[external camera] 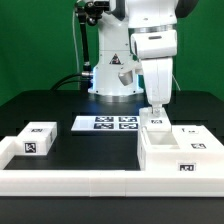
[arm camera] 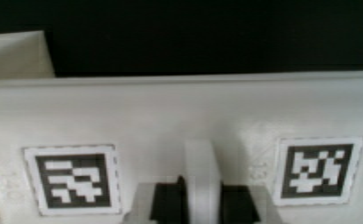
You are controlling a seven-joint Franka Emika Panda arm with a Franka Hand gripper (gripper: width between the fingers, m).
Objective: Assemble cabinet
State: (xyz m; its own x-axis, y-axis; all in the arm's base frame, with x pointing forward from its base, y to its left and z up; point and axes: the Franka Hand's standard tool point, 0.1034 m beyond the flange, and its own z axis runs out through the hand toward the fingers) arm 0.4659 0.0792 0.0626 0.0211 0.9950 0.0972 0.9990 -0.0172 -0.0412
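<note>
The white cabinet body [external camera: 178, 152] stands at the exterior view's right, open on top, with black-and-white tags on its faces. My gripper [external camera: 155, 108] points straight down over its far left corner. Its fingertips are on the thin raised handle of a white cabinet panel [external camera: 155, 122] with a tag. In the wrist view the gripper [arm camera: 199, 200] has its two dark fingers [arm camera: 160, 204] close on either side of a thin white handle. A broad white face [arm camera: 178, 115] with two tags lies beyond. A separate white tagged block [external camera: 35, 140] sits at the exterior view's left.
The marker board [external camera: 105, 123] lies flat on the black table behind the parts. A long low white rail [external camera: 70, 180] runs along the front. The robot base [external camera: 115, 75] stands at the back.
</note>
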